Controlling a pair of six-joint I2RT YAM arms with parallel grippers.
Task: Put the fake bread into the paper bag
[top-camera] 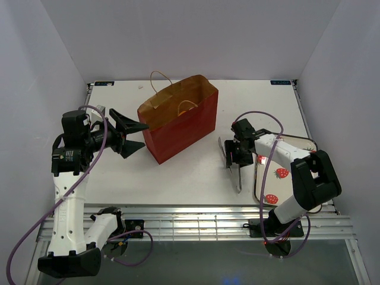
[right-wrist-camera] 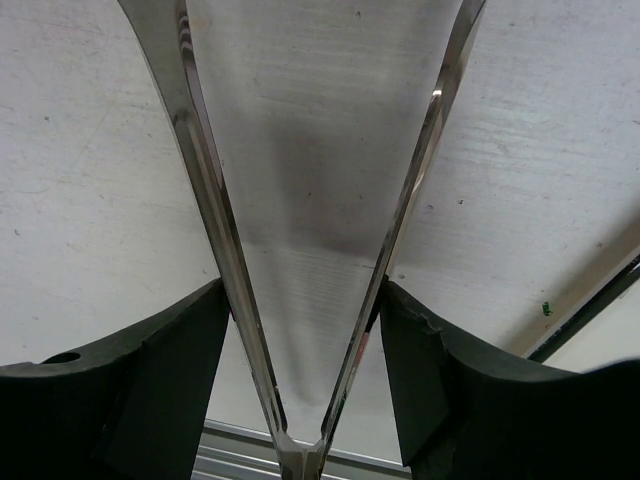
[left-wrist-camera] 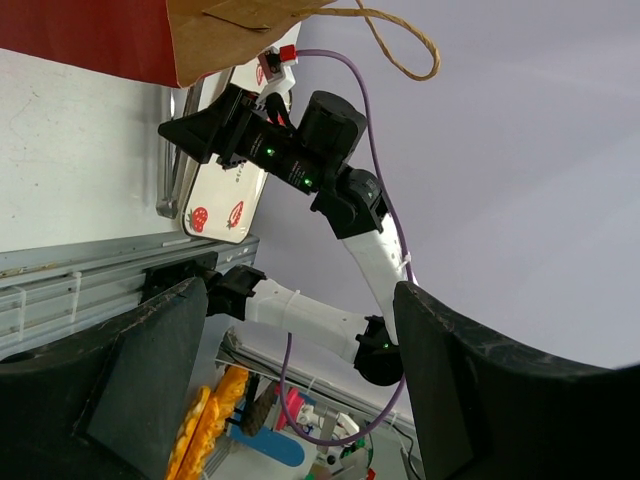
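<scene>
No fake bread is seen on the strawberry tray (top-camera: 279, 187) at right, so it is judged prob. already in the paper bag (top-camera: 178, 119) at upper centre, w/ metal tongs (top-camera: 233, 169) between the right gripper's fingers and the left gripper (top-camera: 142, 135) spread, empty.

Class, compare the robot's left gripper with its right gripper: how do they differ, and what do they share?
The left gripper is open and empty; the right gripper is part open around the silver tongs. The left gripper sits beside the paper bag; the right gripper is further from it, beside the strawberry tray. Both are black and two-fingered.
</scene>
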